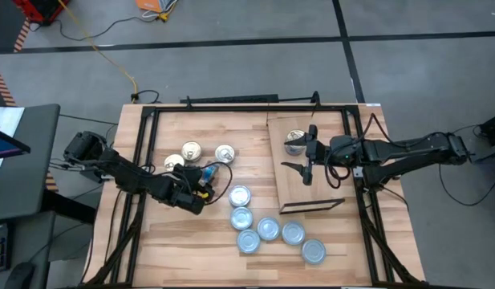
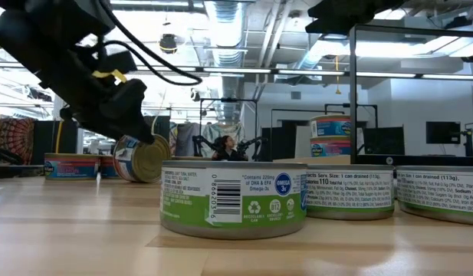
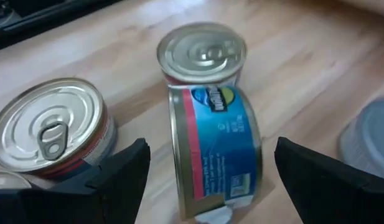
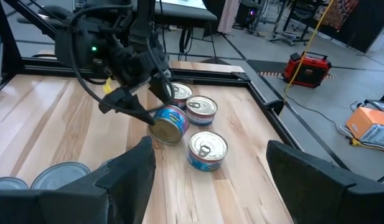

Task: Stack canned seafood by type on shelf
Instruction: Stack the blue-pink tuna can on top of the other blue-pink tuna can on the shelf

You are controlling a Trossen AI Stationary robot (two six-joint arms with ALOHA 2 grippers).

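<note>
One blue-labelled tin [image 3: 216,143] stands on its rim on the tabletop. My left gripper [image 1: 205,177] is open, slanting down, with a finger on either side of the tin and a gap showing on each side. Three gold-topped tins [image 1: 191,150] [image 1: 225,152] [image 1: 173,163] sit flat just beyond it. Several silvery-blue-topped tins [image 1: 268,229] lie in a cluster toward the near edge. The shelf [image 1: 331,181] lies at the right with a stack of two tins, the top one gold-topped, on its far part. My right gripper [image 1: 302,154] hangs open above the shelf, empty.
A black frame [image 1: 231,103] runs round the tabletop, with rails along the left and right sides. The shelf's dark strip [image 1: 311,205] lies at its near end. Bare wood [image 1: 175,241] shows at the near left.
</note>
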